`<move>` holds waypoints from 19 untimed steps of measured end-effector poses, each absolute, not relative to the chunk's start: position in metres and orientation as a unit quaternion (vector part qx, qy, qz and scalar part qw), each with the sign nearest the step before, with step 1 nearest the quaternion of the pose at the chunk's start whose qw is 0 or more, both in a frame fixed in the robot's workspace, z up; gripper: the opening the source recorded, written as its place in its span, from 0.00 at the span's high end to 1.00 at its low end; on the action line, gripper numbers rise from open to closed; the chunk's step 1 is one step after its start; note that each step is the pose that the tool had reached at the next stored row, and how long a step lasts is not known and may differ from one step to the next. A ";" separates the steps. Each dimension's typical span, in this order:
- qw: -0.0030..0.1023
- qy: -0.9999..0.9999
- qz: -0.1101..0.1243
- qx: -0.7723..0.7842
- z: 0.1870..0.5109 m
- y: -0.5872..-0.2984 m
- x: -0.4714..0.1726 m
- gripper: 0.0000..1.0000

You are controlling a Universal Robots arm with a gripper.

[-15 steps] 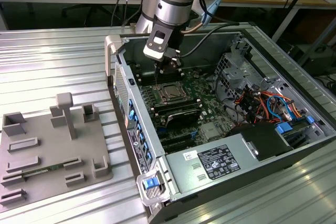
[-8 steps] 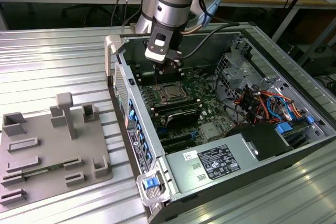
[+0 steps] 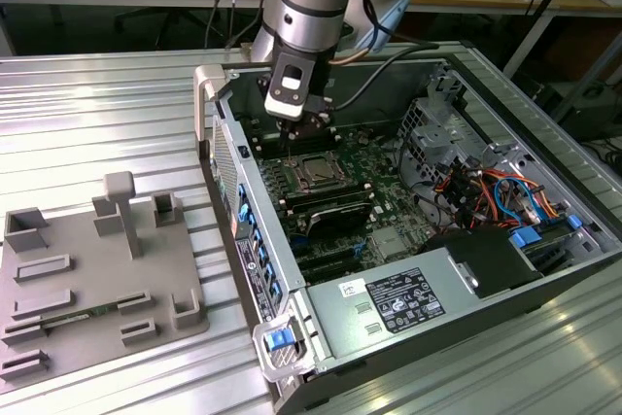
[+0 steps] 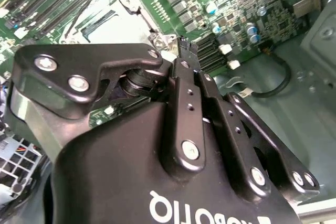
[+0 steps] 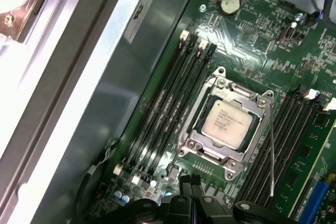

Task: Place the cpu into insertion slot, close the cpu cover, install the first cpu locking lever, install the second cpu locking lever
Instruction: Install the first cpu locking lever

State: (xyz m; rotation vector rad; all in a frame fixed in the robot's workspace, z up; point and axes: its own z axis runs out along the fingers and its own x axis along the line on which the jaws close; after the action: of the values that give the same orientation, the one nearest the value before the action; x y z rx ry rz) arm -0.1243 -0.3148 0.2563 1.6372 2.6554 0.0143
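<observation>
The cpu (image 5: 227,124), a silver-grey square chip, lies flat in the insertion slot (image 5: 185,139) on the green motherboard (image 3: 384,177). The cpu cover (image 5: 251,109), a silvery frame, is folded down around it. A thin wire locking lever (image 5: 272,150) runs along one side of the socket, and a hooked lever end (image 5: 169,170) shows at the opposite corner. My gripper (image 5: 190,183) is shut with nothing seen between its fingers and hovers just off the socket's corner near that hook. In the exterior view the gripper (image 3: 294,133) hangs over the socket's far edge beside the cpu (image 3: 317,171).
The open computer case (image 3: 219,133) has a tall metal wall (image 5: 105,77) close beside the arm. Long black memory slots (image 5: 163,103) flank the socket. A power supply (image 3: 389,303) and coloured cables (image 3: 496,191) fill the exterior view's right. A grey fixture tray (image 3: 87,279) lies outside the case.
</observation>
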 end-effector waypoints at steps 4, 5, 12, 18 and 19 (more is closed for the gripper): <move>0.011 0.852 0.005 0.524 0.256 -0.315 -0.127 0.89; 0.011 0.852 0.005 0.524 0.256 -0.315 -0.127 0.89; 0.011 0.853 0.005 0.522 0.256 -0.315 -0.127 0.89; 0.011 0.854 0.005 0.520 0.256 -0.315 -0.127 0.89; 0.011 0.854 0.005 0.520 0.256 -0.315 -0.127 0.89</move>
State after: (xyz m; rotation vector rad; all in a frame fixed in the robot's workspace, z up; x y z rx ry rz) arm -0.1272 -0.3148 0.2559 1.6210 2.6655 0.0146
